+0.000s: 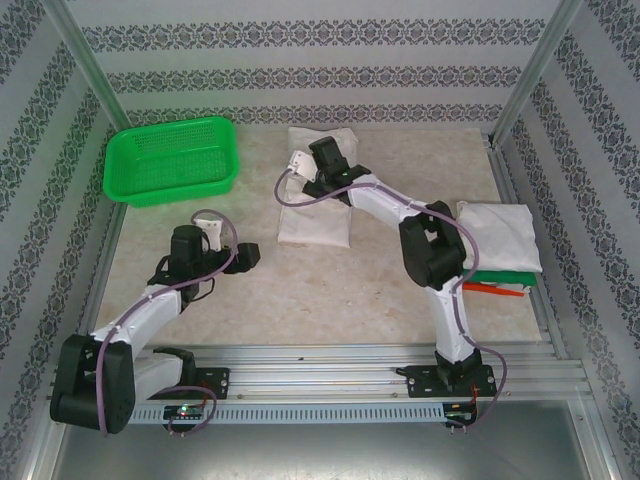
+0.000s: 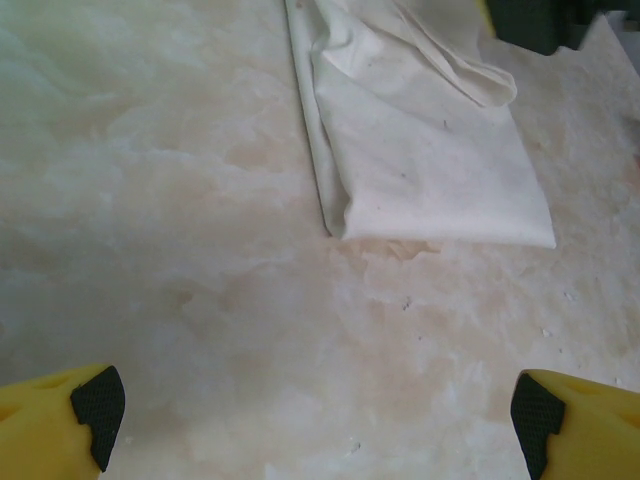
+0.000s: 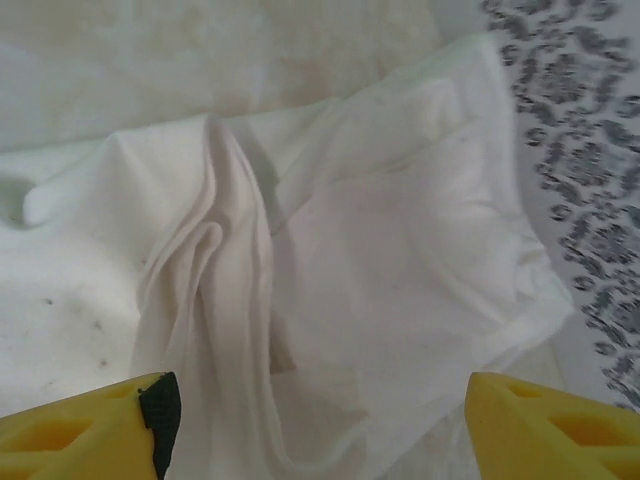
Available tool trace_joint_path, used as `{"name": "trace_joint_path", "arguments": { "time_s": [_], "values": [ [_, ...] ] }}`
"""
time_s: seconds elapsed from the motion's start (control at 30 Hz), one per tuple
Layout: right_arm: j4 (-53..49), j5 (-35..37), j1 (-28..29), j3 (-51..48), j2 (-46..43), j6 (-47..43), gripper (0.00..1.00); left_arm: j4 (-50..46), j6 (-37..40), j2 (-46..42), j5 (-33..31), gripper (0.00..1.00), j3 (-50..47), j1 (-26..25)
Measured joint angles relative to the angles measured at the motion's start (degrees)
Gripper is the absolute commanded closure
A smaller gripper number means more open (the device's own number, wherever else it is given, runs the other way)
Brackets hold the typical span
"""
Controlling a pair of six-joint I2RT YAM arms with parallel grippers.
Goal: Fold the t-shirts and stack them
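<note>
From where I stand, what matters is how the half-folded white t-shirt (image 1: 318, 225) lies under the right gripper (image 3: 320, 420). The shirt is a long strip in the middle of the table (image 1: 260, 300). Its long axis runs away from the arm bases toward the back wall, leaning a little to the right at the far end. The right arm reaches across and hangs over the far half of that strip. Its yellow fingers (image 3: 80, 430) stand well apart with nothing pinched between them. A raised crease of cloth runs away from the gripper between the fingers, roughly across the strip. The right arm is plainly the nearer one. The cloth is directly beneath it, so I'd say any next pinch has only to go straight down. The left gripper (image 2: 315, 425) is spread as wide as it goes and holds nothing over bare tabletop. It sits off to the left of the shirt's near end, and the near hem lies ahead of it and to its right, well apart. The folded shirts already stacked (image 1: 500, 235), with green and orange-red edges showing underneath, sit at the right edge, on the right arm's side. So I'd expect that arm to carry this one over once it is folded shorter. The green mesh basket (image 1: 170, 160) stands at the far left.
</note>
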Motion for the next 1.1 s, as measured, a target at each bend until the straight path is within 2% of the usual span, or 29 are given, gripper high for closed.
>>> {"name": "trace_joint_path", "arguments": {
  "time_s": [0.1, 0.2, 0.27, 0.4, 0.53, 0.57, 0.7, 0.8, 0.97, 1.1],
  "values": [
    [3.13, -0.33, -0.63, -4.83, -5.70, 10.29, 0.27, 1.20, -2.69, 4.94, -1.99, 0.00, 3.28, -1.57],
    [4.87, -3.80, -2.45, -9.01, -10.80, 22.75, 0.29, 2.60, -5.27, 12.68, -3.85, 0.02, 8.59, -4.61],
    [6.01, -6.67, -4.28, -12.48, -13.73, 30.84, 0.31, 3.43, -6.97, 18.29, -4.70, 0.12, 12.92, -6.97],
    [6.32, -12.20, -8.22, -18.78, -16.20, 44.00, 0.34, 4.81, -11.15, 30.97, -4.98, 0.44, 24.46, -11.32],
    [4.26, -16.72, -10.99, -22.49, -15.85, 52.33, 0.41, 5.86, -15.61, 42.73, -4.04, 0.71, 35.08, -13.42],
    [3.74, -17.81, -11.21, -22.56, -15.43, 53.59, 0.43, 5.95, -16.70, 44.68, -3.96, 0.73, 36.41, -13.53],
    [3.10, -22.60, -10.67, -21.40, -11.85, 57.75, 0.54, 5.38, -19.12, 50.27, -3.41, 0.76, 38.91, -14.19],
    [3.13, -25.03, -9.60, -20.72, -8.35, 60.30, 0.59, 4.26, -19.67, 50.58, -3.26, 0.76, 38.51, -14.73],
    [5.46, -27.43, -8.02, -25.11, -6.97, 64.43, 0.63, 3.80, -19.63, 47.01, -3.23, 0.75, 33.88, -16.28],
    [11.26, -28.48, -6.71, -33.51, -10.03, 67.41, 0.67, 3.82, -19.78, 42.03, -2.95, 0.74, 27.30, -16.85]
  ]
}}
